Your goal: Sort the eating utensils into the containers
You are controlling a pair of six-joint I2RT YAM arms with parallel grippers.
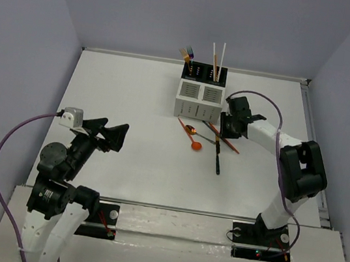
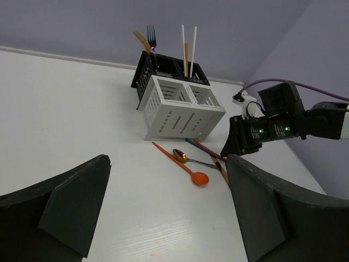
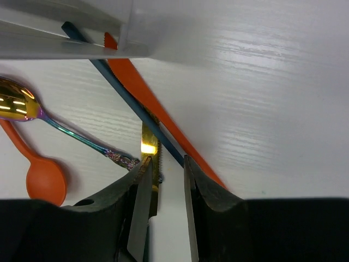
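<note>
Desk (image 1: pixel 134 98): plain white.
Front boxes (image 1: pixel 198 101): white, vertical slots.
Rear boxes (image 1: pixel 203 73): black, dotted holes.
Spoon (image 1: pixel 196 145): orange.
Second spoon (image 3: pixel 22 103): gold bowl, rainbow-sheen handle.
Knife (image 3: pixel 143 87): orange.
Serrated knife (image 3: pixel 149 143): gold.
Stick (image 1: pixel 218 157): black.
Upright sticks (image 1: pixel 213 56): white.
Cables (image 1: pixel 259 95): purple.

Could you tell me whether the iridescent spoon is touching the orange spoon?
Touching: the left wrist view shows the iridescent spoon with its bowl lying across the handle of the orange spoon.
</note>
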